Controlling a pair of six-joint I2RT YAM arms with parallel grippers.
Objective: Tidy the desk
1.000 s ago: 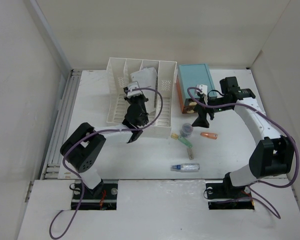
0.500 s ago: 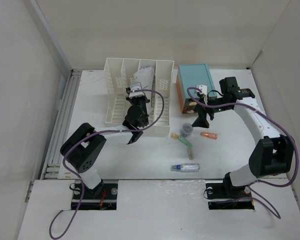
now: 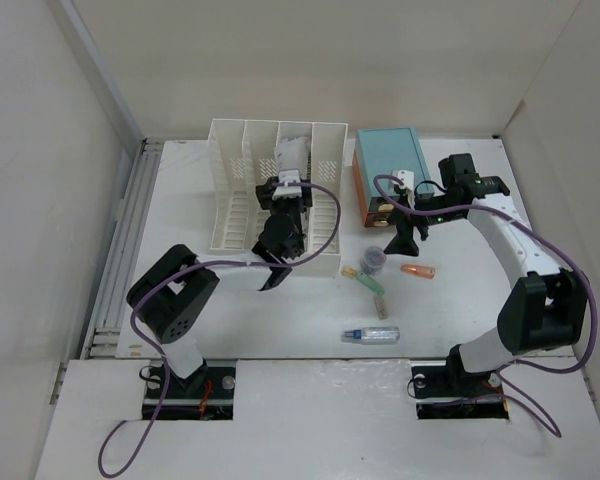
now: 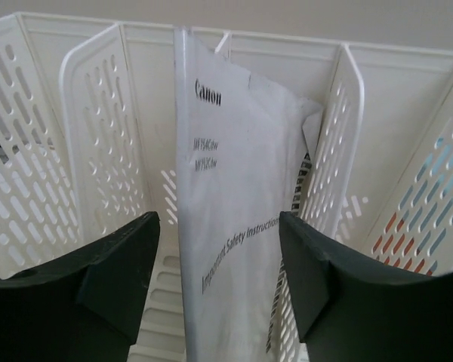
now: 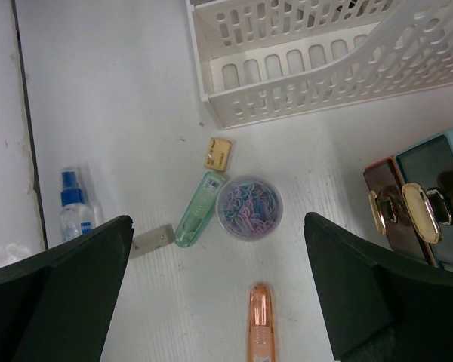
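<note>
Left wrist view first: how do the left gripper's (image 4: 215, 226) fingers (image 4: 113, 286) stand?

Spread apart, one on each side of a white booklet (image 4: 226, 151). There is a clear gap on the left. The right finger sits just beside the paper, and I cannot tell if it touches.

Where is the booklet?

It stands upright in the white file rack (image 4: 98, 136), between two slotted dividers. From the top camera that is the third compartment from the left. The black print on its cover runs across the page.

And the right gripper (image 5: 219, 222)?

Its fingers (image 5: 68, 294) are spread wide and hold nothing. It hangs above a cluster of small things to the right of the rack's near end.

What lies under it?

A round clear tub of coloured paper clips (image 5: 249, 207) lies between the fingers in the wrist view. A green translucent stick (image 5: 198, 209) lies just beside the tub. A small yellow block (image 5: 217, 153) and a small grey block (image 5: 152, 240) sit near the stick's two ends. An orange pen (image 5: 260, 320) lies apart from the tub, and a clear spray bottle (image 5: 74, 211) with a blue cap lies on its side, nearer the arm bases.

Anything else nearby?

A teal-topped box (image 3: 390, 160) stands to the right of the rack, its orange front facing the cluster.

And the desk (image 3: 180, 300)?

It is the broad white surface under everything. The rack and box stand toward its far edge, and the loose items lie mid-right.
</note>
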